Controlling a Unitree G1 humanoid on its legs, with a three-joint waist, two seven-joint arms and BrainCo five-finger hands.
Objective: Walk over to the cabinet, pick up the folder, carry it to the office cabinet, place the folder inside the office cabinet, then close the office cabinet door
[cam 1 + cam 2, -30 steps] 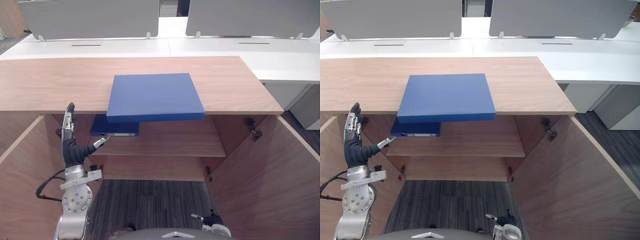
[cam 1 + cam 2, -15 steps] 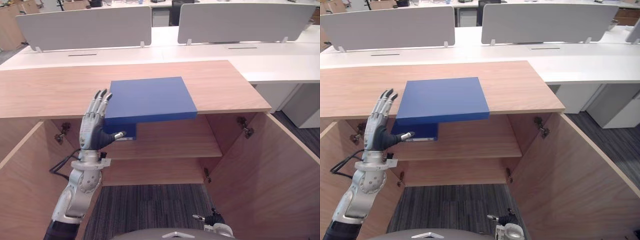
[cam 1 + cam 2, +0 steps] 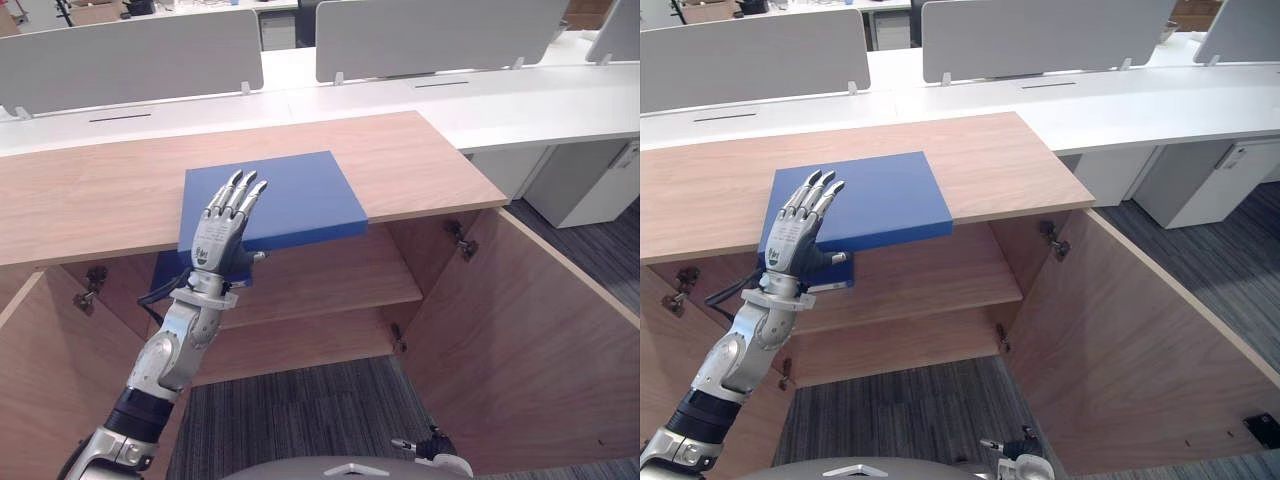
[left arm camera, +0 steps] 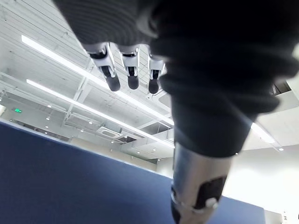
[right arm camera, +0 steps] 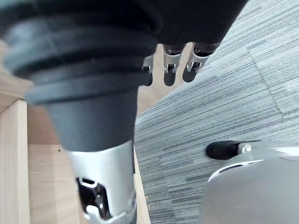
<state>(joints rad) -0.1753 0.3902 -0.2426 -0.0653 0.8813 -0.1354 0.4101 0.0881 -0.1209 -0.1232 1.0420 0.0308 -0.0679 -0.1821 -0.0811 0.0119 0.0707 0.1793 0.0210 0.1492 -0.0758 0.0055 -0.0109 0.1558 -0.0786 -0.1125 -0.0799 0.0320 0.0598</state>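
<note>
A blue folder (image 3: 290,195) lies flat on the wooden cabinet top (image 3: 90,200), its front edge overhanging the open cabinet. My left hand (image 3: 220,240) is raised at the folder's front left corner, open with straight fingers pointing up, its back towards me. In the left wrist view the fingers (image 4: 132,74) stand straight above the folder's blue face (image 4: 70,182). A second blue folder (image 3: 832,274) lies on the shelf (image 3: 330,275) below. My right hand (image 5: 173,70) hangs low over the carpet, fingers relaxed, holding nothing.
Both cabinet doors stand wide open, the right door (image 3: 520,340) and the left door (image 3: 40,380) flanking the opening. White desks (image 3: 450,95) with grey dividers (image 3: 130,50) run behind the cabinet. Grey carpet (image 3: 300,420) lies in front.
My left hand has risen from beside the shelf to the top folder's front left corner. The whole view has shifted as the camera moved; the folders have not moved.
</note>
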